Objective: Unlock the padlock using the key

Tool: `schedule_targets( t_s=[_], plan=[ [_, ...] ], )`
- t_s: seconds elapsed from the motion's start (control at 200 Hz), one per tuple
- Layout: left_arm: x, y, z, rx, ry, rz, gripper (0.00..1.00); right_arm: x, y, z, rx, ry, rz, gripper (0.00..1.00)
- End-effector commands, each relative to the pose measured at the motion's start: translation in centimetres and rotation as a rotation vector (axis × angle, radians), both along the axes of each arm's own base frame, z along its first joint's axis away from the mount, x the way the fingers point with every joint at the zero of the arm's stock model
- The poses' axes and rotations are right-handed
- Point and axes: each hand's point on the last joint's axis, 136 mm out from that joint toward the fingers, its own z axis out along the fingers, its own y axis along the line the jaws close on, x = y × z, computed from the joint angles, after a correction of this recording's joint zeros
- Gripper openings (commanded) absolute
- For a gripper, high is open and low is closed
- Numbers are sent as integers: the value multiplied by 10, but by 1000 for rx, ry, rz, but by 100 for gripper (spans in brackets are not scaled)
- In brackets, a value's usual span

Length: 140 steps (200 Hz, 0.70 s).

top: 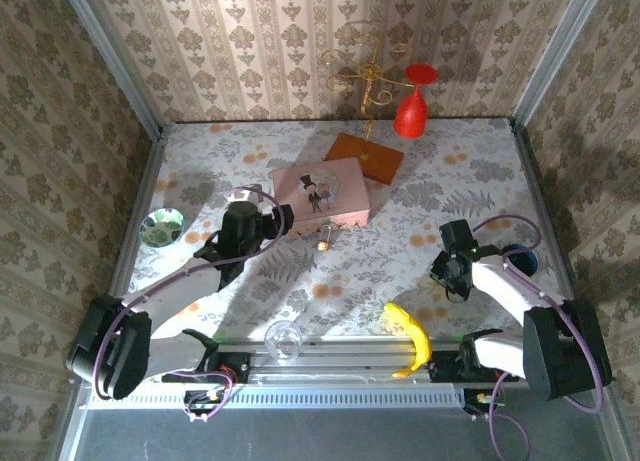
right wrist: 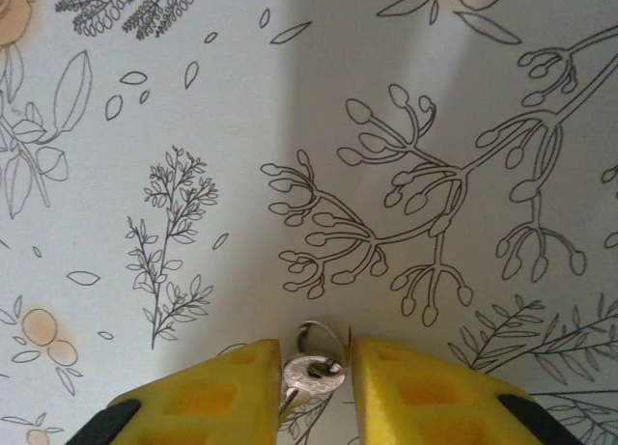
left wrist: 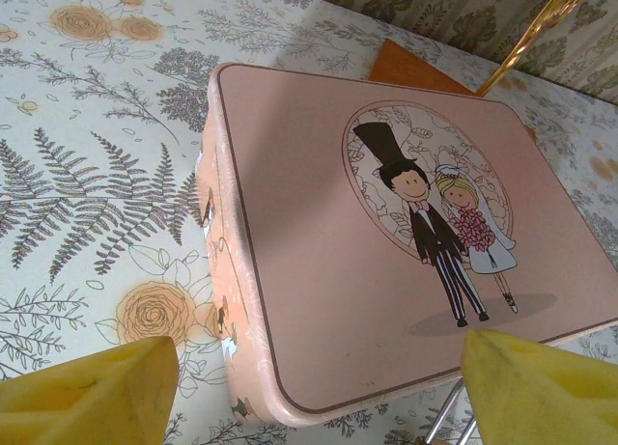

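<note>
The tiny brass padlock [top: 325,243] lies on the floral tablecloth just in front of the pink picture box [top: 320,193]. Its thin pale shackle [left wrist: 446,418] peeks out under the box's near edge in the left wrist view. My left gripper [top: 277,221] hovers over the box's left end, open, with both yellow fingertips [left wrist: 92,392] wide apart and nothing between them. Low over the cloth on the right, my right gripper [right wrist: 316,382] is closing on the small silver key [right wrist: 311,375], whose ring touches the right finger. This right gripper [top: 450,276] is well to the right of the padlock.
A gold wire stand [top: 368,76] on a brown base [top: 364,156] and a red goblet [top: 413,106] stand at the back. A banana [top: 410,336] and a clear glass [top: 283,338] lie near the front edge, and a shiny dish [top: 162,226] sits at the left.
</note>
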Motion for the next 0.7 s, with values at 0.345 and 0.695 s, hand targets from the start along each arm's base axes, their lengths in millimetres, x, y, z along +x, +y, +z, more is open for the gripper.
schedule_targets(
  t_s=[0.345, 0.695],
  plan=[
    [1, 2, 6, 25, -14, 3, 78, 7, -5, 16, -20, -52, -9, 4],
    [1, -1, 7, 22, -13, -13, 78, 10, 1, 32, 5, -79, 10, 0]
  ],
)
